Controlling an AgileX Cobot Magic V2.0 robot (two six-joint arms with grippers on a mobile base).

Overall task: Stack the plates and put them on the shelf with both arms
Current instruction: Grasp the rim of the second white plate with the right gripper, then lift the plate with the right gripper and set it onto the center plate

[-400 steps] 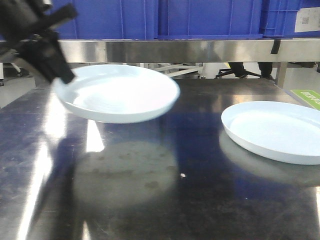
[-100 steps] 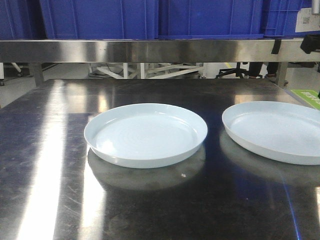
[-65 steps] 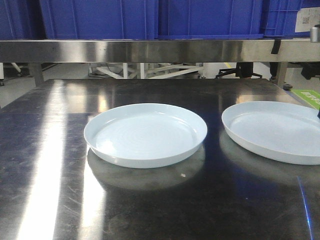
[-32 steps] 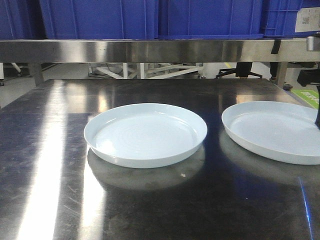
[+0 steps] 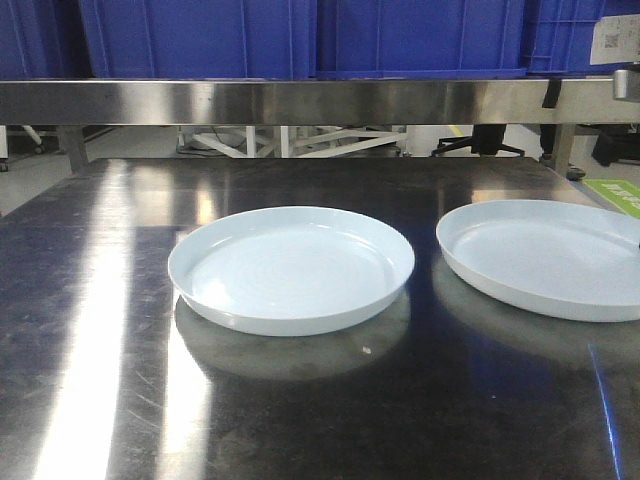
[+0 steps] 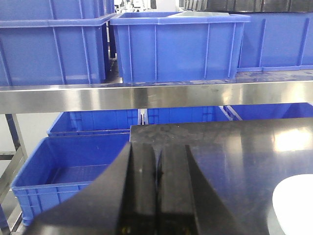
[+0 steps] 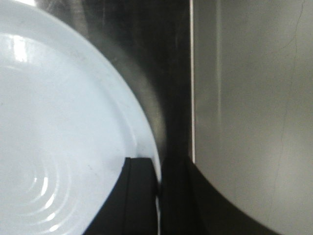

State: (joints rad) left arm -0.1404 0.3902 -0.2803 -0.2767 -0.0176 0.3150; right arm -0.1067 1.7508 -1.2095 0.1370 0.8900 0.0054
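Left plate (image 5: 290, 270) and right plate (image 5: 540, 260) lie apart on the table (image 5: 300, 420) in front of the shelf (image 5: 300, 100), right gripper (image 7: 159, 196) pinching the right plate's rim, left gripper (image 6: 156, 196) closed tight, holding nothing.

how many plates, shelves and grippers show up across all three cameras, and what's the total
plates: 2, the left plate and the right plate
steel shelf: 1
grippers: 2, the left gripper and the right gripper
total: 5
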